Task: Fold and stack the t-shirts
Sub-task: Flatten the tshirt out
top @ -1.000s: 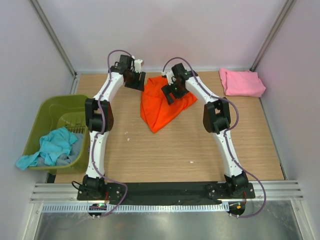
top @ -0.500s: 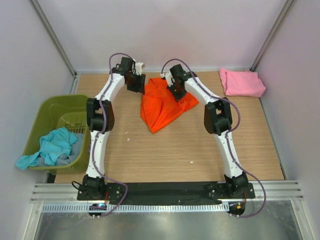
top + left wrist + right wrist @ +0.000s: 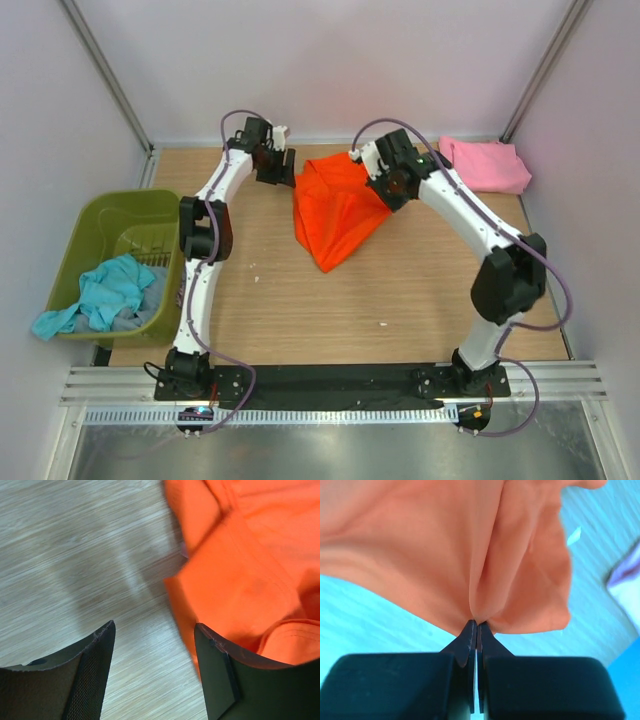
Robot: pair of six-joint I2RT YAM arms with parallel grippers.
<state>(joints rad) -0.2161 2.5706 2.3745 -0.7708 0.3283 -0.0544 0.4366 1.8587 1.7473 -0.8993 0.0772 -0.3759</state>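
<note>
From above, the orange t-shirt (image 3: 335, 215) lies bunched in a wedge at upper centre, with the pink t-shirt (image 3: 485, 165) at upper right. I'd say this is the spreading-out step, and next the cloth wants pulling flat. Left wrist view: the left gripper (image 3: 152, 630), fingers apart, hangs over the table (image 3: 75, 555) just beside the shirt's edge. Right wrist view: the right gripper (image 3: 477, 625) is pinched tight on a ridge of orange cloth.

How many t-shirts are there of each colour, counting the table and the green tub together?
orange t-shirt: 1
pink t-shirt: 1
teal t-shirt: 1
grey-blue t-shirt: 1
Total: 4
</note>
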